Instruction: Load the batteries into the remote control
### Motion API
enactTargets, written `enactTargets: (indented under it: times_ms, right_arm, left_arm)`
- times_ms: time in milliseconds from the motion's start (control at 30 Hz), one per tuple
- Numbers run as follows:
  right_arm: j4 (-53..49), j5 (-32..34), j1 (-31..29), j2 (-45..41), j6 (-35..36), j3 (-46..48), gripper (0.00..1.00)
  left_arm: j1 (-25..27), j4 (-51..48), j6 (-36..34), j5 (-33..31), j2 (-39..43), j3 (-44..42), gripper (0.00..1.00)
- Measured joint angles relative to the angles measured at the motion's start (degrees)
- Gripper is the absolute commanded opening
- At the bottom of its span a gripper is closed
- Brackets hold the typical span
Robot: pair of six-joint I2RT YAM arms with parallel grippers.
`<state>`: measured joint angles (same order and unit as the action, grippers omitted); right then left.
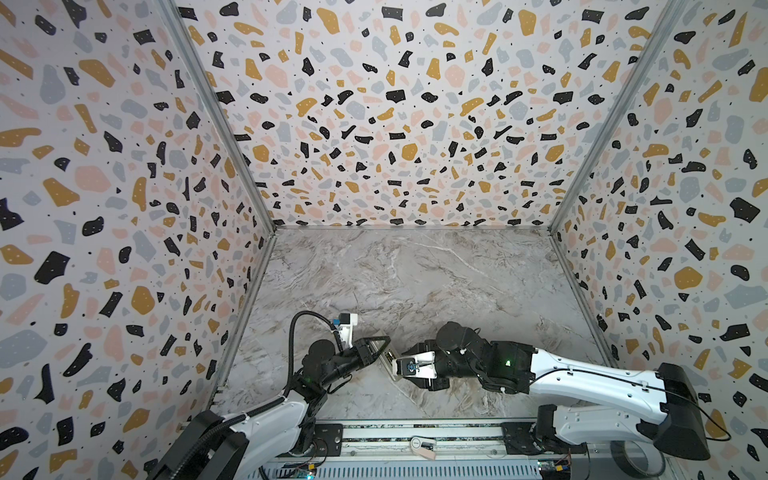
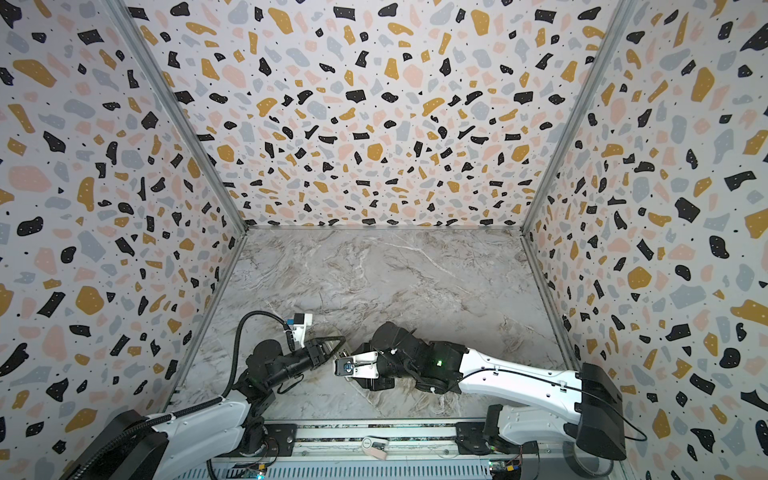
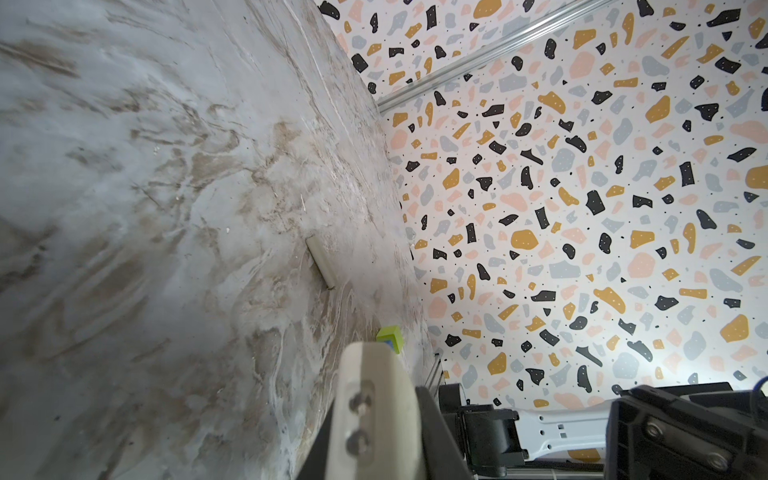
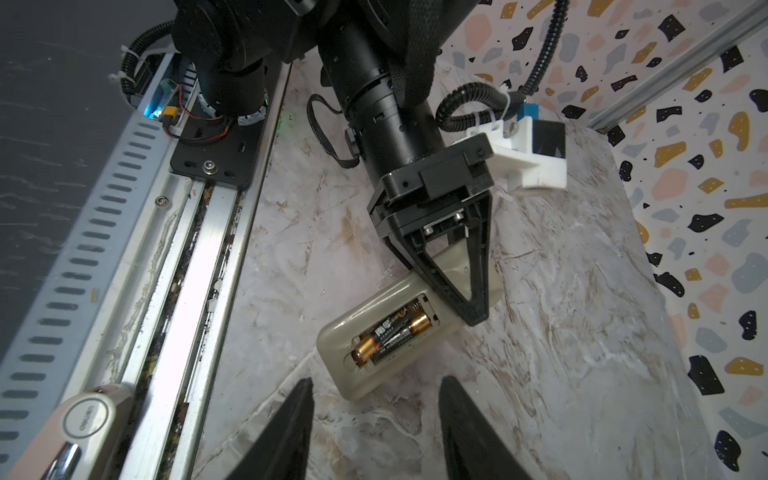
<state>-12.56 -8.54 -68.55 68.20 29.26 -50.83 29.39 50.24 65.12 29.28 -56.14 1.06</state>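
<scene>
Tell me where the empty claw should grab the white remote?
Probably grip the remote by its rounded free end, beside the batteries, pinching across its long edges. It is held up in the air, back toward the right gripper, and the shut left gripper holds the other end.

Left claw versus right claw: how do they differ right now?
The left claw is shut on the remote control; the right claw stands open and holds nothing. The left claw grips the end away from the batteries, while the right claw faces the battery end. Both are black and point at the remote control.
</scene>
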Motion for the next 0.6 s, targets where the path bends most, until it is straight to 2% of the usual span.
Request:
enactTargets:
  times_ms: [400,600]
  right_arm:
    - [0.7,-5.2,1.7,7.2,2.6,-0.1,0.45]
    - [-0.4,-5.7,1.7,9.0,3.3,-0.2,0.35]
  left_arm:
    - [0.4,-0.1,-0.6,3.1,0.2,0.1,0.00]
    - [0.4,-0.1,-1.0,3.7,0.3,0.1,0.00]
